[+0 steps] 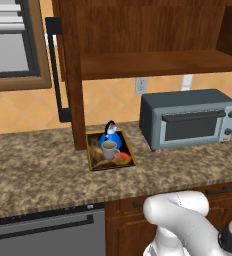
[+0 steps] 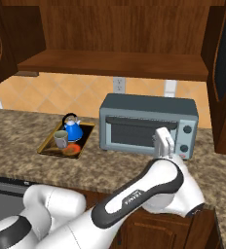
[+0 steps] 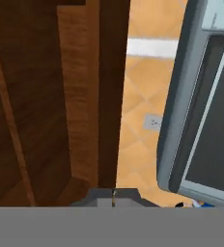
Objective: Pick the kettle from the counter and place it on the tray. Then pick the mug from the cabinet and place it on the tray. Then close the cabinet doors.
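The blue kettle [image 1: 110,135] [image 2: 74,128] and the grey mug [image 1: 109,149] [image 2: 61,139] both stand on the wooden-rimmed tray [image 1: 92,159] [image 2: 49,146], mug in front of kettle. The tray lies on the granite counter [image 1: 33,165] [image 2: 17,126]. Above, the cabinet [image 1: 153,62] [image 2: 115,63] stands open with a bare shelf. Its left door [image 1: 73,75] sticks out edge-on beside the tray, and its right door [image 2: 225,73] hangs open at the right. My gripper [image 2: 161,132] [image 3: 114,197] is shut on nothing, raised in front of the toaster oven, far right of the tray.
A grey toaster oven [image 1: 188,119] [image 2: 146,124] [image 3: 201,106] sits on the counter right of the tray, just behind my hand. A wall outlet [image 1: 141,85] [image 2: 118,83] is above it. A dishwasher front [image 1: 43,232] lies under the counter at left.
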Robot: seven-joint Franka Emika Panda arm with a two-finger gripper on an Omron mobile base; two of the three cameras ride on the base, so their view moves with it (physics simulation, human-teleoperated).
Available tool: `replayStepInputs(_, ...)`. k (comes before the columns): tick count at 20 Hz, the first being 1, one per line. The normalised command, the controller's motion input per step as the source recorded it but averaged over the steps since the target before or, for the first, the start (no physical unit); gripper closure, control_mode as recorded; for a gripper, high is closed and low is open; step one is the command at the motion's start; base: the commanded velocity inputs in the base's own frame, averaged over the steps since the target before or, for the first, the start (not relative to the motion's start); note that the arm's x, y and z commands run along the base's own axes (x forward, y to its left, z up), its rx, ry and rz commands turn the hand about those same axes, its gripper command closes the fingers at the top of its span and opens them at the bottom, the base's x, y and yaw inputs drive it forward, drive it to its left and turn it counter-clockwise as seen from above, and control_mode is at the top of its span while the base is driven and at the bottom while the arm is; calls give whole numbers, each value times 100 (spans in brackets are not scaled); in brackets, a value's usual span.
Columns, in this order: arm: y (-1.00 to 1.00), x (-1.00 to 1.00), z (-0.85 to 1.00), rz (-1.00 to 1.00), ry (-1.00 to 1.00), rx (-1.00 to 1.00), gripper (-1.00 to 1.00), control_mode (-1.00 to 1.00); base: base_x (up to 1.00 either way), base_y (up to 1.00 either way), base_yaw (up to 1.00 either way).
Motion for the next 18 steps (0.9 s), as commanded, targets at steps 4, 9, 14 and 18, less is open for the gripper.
replayStepInputs(4,-38,0,13,0,-1,24,100,-100,0,0,0)
replayStepInputs(9,-4,6,-15,0,-2,16,100,-100,0,0,0)
replayStepInputs(14,-28,0,10,0,-15,32,100,-100,0,0,0)
replayStepInputs(18,-22,14,14,0,-2,22,100,-100,0,0,0)
